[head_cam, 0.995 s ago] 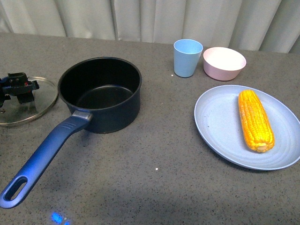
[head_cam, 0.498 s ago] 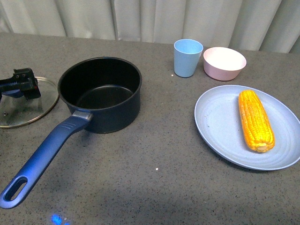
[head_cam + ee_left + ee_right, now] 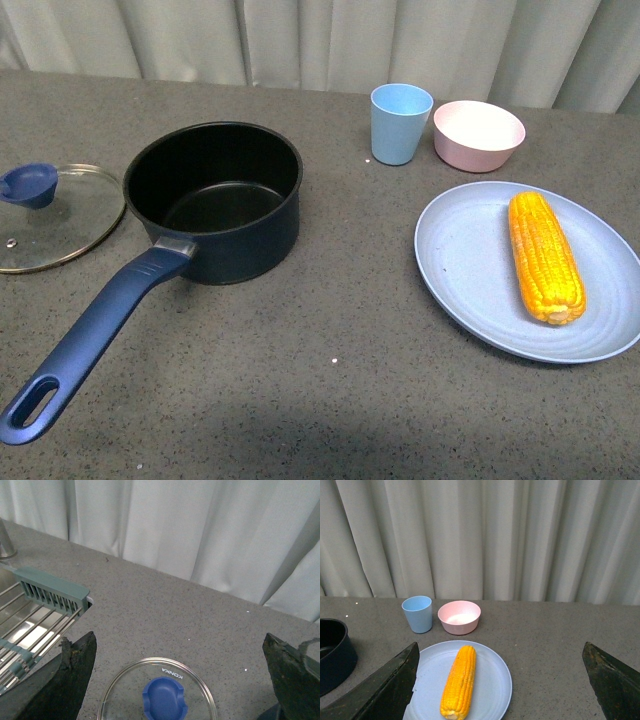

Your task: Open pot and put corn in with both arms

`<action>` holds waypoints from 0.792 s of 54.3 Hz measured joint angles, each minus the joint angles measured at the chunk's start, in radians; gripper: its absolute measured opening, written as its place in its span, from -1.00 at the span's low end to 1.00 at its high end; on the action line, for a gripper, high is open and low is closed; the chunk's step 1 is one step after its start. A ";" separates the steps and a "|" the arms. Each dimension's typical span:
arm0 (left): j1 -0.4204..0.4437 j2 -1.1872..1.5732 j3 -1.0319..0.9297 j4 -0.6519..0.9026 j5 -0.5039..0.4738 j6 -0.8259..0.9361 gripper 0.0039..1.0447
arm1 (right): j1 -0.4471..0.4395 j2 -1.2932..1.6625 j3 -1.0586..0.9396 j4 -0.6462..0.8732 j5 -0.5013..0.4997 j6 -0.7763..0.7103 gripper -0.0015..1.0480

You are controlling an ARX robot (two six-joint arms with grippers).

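One step done: clear round glass lid [image 3: 62, 228] off, flat on the grey desk [image 3: 330, 400] just beside the open, empty navy-blue saucepan [image 3: 215, 200]. Both wide and empty: left tool [image 3: 175, 647] above the lid, right tool [image 3: 500, 652] facing the yellow corn cob [image 3: 545, 257] on the pale-blue plate [image 3: 462, 262]. Next, likely: descend, grip cob midway, carry potward.

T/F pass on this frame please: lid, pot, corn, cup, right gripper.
1. The lid is on the pot. False: it lies on the table, left of the pot.
2. The pot is empty. True.
3. The corn lies on the blue plate. True.
4. The right gripper is shut on the corn. False: it is open, apart from the corn.
5. The cup stands right of the pink bowl. False: it stands left of it.
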 joint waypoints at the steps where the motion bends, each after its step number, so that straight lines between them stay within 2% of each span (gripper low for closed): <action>1: 0.000 -0.021 -0.008 -0.009 -0.003 -0.005 0.88 | 0.000 0.000 0.000 0.000 0.000 0.000 0.82; 13: -0.010 -0.173 -0.080 -0.079 -0.014 0.007 0.87 | 0.000 0.000 0.000 0.000 0.000 0.000 0.82; 14: -0.004 -0.174 -0.090 -0.051 0.021 0.016 0.81 | 0.000 0.000 0.000 0.000 0.000 0.000 0.82; 16: -0.002 -0.183 -0.132 0.037 0.177 0.056 0.60 | 0.000 0.000 0.000 0.000 0.000 0.000 0.82; 18: -0.008 -0.211 -0.171 0.058 0.227 0.072 0.43 | 0.000 0.000 0.000 0.000 0.000 0.000 0.82; 20: -0.020 -0.247 -0.208 0.060 0.233 0.085 0.25 | 0.000 0.000 0.000 0.000 0.000 0.000 0.82; 30: -0.047 -0.330 -0.320 0.108 0.205 0.097 -0.33 | 0.000 0.000 0.000 0.000 0.000 0.000 0.82; 38: -0.068 -0.417 -0.392 0.069 0.188 0.102 -0.82 | 0.000 0.000 0.000 0.000 0.000 0.000 0.82; 40: -0.072 -0.443 -0.402 0.056 0.184 0.103 -0.92 | 0.000 0.000 0.000 0.000 0.000 0.000 0.82; 43: -0.095 -0.487 -0.418 0.032 0.139 0.105 -0.93 | 0.000 0.000 0.000 0.000 0.000 0.000 0.82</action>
